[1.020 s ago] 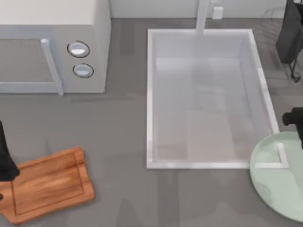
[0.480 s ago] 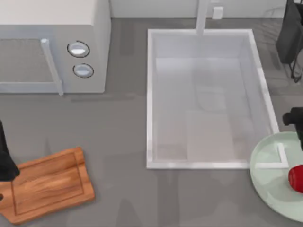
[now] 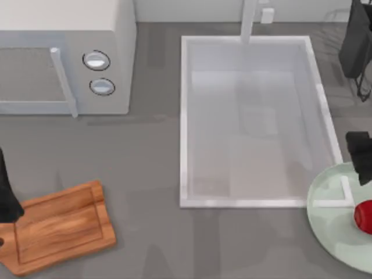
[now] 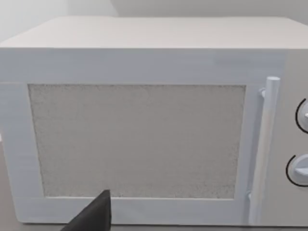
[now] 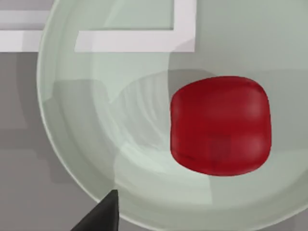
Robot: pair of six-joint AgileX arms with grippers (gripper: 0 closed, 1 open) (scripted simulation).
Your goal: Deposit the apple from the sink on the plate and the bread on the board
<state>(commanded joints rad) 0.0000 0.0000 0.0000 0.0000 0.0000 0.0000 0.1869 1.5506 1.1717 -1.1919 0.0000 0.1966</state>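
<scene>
While the apple (image 3: 364,217) lies on the pale green plate (image 3: 331,221) at the table's lower right, the white sink (image 3: 185,122) in the middle holds nothing visible in its basin, its faucet (image 3: 249,20) standing at the far rim. In the right wrist view the apple (image 5: 220,125) sits on the plate (image 5: 82,120) surface, inside the rim and resting on it, with the sink's white corner showing through the dish. The right gripper (image 3: 361,157) is at the right edge, above the plate's far rim, just beyond the apple and apart from it; cannot tell if its fingers are spread or closed. One dark fingertip (image 5: 98,214) shows in the right wrist view over the plate's rim, to one side of the apple, not touching it. The wooden board (image 3: 58,226) lies at lower left, bare, tilted slightly. The left gripper (image 3: 7,195) is at the left edge, over the board's far-left corner; finger state cannot be told there either. A dark fingertip (image 4: 94,216) shows in the left wrist view in front of the white microwave (image 4: 144,125), which faces that gripper with door shut, handle (image 4: 262,149) and two dials (image 4: 302,168) to one side. In the top view the microwave (image 3: 64,52) stands at upper left, beyond the left gripper from the board.
</scene>
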